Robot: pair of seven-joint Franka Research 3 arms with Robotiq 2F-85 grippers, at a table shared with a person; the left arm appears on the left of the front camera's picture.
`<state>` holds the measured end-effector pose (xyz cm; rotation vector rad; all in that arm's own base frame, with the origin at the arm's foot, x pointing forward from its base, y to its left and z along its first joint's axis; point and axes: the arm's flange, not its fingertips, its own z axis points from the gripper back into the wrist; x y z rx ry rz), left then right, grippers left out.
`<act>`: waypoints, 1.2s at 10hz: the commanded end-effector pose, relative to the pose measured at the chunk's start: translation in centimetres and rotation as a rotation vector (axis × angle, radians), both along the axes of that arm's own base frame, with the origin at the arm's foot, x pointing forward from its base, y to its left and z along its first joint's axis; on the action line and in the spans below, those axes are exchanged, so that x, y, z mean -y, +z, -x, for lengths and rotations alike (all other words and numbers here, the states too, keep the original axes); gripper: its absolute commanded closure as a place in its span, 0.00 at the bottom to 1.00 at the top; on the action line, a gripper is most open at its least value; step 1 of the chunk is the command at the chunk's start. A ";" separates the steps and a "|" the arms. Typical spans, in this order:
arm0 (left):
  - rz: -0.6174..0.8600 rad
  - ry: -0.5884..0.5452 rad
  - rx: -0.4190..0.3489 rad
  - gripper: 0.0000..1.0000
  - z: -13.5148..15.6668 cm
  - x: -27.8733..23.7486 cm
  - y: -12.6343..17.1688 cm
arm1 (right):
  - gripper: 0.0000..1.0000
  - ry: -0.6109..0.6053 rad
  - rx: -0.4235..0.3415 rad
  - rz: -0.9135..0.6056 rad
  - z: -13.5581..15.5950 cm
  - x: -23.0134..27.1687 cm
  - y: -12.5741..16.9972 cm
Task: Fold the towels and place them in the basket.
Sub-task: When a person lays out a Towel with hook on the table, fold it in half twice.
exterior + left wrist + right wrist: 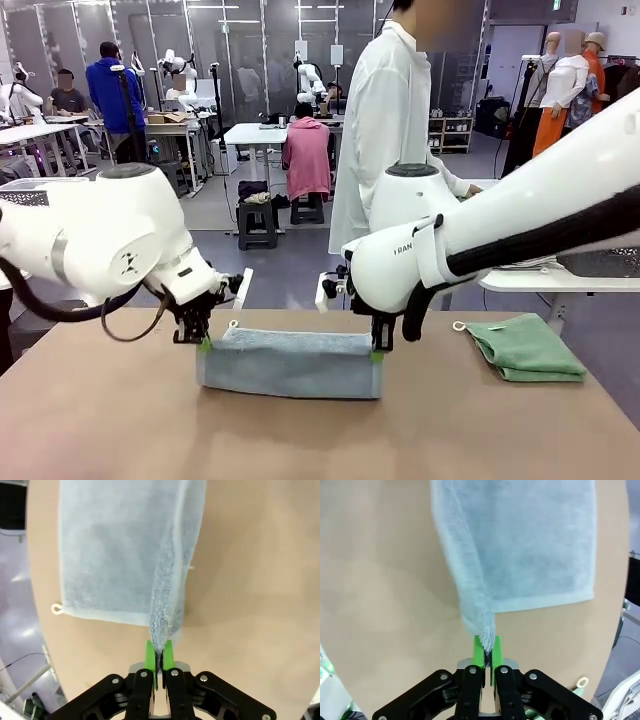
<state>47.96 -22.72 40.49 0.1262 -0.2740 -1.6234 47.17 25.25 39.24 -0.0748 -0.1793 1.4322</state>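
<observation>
While both arms hang low over the tan counter (100, 420), the grey-blue towel (290, 365) sits between them near the counter's middle, held up along its top edge. Left gripper (203, 343): pressed together on the towel's upper left corner. In the left wrist view its green pads (150, 652) close on a bunched ridge of terry cloth with no gap between them. Right gripper (377, 350): likewise pinching the upper right corner. In the right wrist view its pads (479, 650) clamp a gathered fold of the same cloth. Between the two grips the top edge runs roughly level. The cloth hangs down as a front panel, its lower edge meeting the counter. In both wrist views the rest of the towel lies flat on the counter beyond the pinched ridge. A small white hanging loop (57, 609) sits at one far corner of this towel, resting on the counter. The mint green towel (525, 348) lies folded on the counter to the robot's right, well apart from the grey-blue one and touched by neither gripper; its own loop shows at its left corner. Readable writing: "FRAN" in dark letters (405, 249) on the right arm's white housing, the rest of the word turned out of sight. A strip of dark mesh (600, 262) shows under the right arm at the far right; too little shows to tell what it is. A person in a white coat (385, 120) stands at the far side, behind the right arm.
</observation>
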 end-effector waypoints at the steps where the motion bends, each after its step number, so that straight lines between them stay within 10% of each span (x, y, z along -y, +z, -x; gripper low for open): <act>1: -0.032 0.035 -0.049 0.93 -4.1 0.4 0.0 | 0.93 0.031 -0.018 0.018 -4.1 -0.3 -0.8; 9: -0.089 0.064 -0.123 0.93 -14.7 2.8 -3.7 | 0.93 0.015 -0.040 0.057 -13.9 0.5 -4.8; 12: -0.091 0.087 -0.118 0.57 -15.0 2.0 -4.5 | 0.62 0.014 -0.013 0.056 -14.0 1.0 -5.1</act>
